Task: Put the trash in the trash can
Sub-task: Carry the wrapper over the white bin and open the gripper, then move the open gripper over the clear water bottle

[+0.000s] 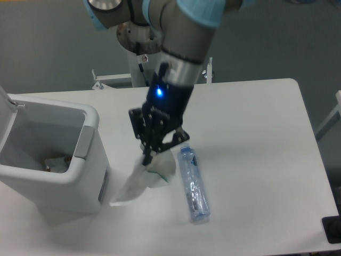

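My gripper (151, 156) is shut on the crumpled white wrapper (144, 177), which hangs below the fingers, lifted above the table. The clear bluish plastic bottle (192, 184) lies on the table just right of the wrapper, cap toward the back. The white trash can (50, 160) stands at the left with its lid (5, 99) open; its grey rim panel (83, 142) faces the gripper. Some rubbish lies inside it.
The white table (256, 138) spreads to the right of the arm. A dark object (332, 229) sits at the front right corner. A white frame (112, 79) stands behind the table's back edge.
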